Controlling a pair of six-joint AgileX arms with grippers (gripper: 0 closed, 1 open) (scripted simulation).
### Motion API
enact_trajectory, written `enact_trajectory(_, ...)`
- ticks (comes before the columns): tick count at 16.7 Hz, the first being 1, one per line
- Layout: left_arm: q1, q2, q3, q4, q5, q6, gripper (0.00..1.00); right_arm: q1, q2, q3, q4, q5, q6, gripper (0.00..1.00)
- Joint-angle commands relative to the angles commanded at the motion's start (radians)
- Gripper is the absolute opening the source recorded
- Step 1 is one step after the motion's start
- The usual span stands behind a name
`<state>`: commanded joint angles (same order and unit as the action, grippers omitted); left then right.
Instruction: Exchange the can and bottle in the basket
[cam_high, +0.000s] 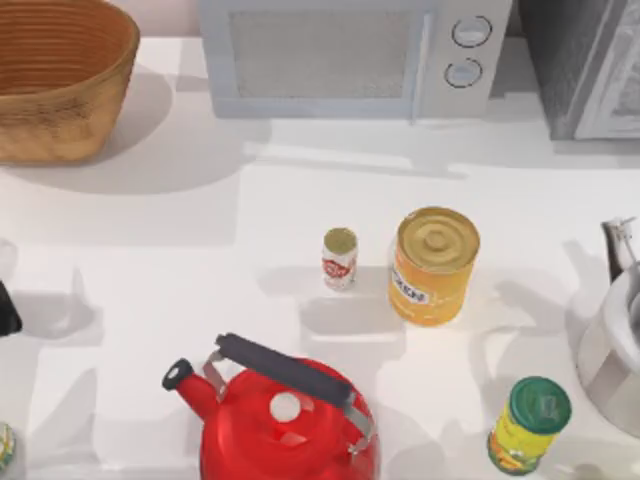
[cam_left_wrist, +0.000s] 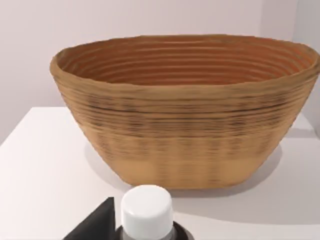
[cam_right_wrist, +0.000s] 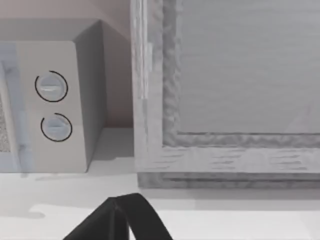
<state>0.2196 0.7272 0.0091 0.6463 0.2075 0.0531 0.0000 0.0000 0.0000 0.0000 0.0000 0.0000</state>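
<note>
small can upright beside yellow can (cam_high: 433, 266), mid-table | basket (cam_high: 60, 75) far-left corner | left jaws hold white-capped bottle, right jaws' state: cannot tell

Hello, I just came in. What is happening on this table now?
The left gripper is holding a white-capped bottle. The small can and the yellow can stand side by side, apart, mid-table. The wicker basket sits at the far left with neither inside. The left arm's tool waits at the left edge.
</note>
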Motion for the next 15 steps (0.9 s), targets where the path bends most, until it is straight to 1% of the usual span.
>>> enact_trajectory(5,0.122,0.473,0.014,0.403,0.142,0.035,1.0,0.0,0.0,0.0,0.0,0.0,0.0,1.0)
enact_trajectory(9,0.201,0.788,0.014,0.665,0.23,0.056,1.0,0.0,0.0,0.0,0.0,0.0,0.0,1.0)
enact_trajectory(12,0.238,0.944,0.006,0.79,0.272,0.066,1.0,0.0,0.0,0.0,0.0,0.0,0.0,1.0)
enact_trajectory(15,0.253,1.006,-0.001,0.841,0.289,0.071,1.0,0.0,0.0,0.0,0.0,0.0,0.0,1.0)
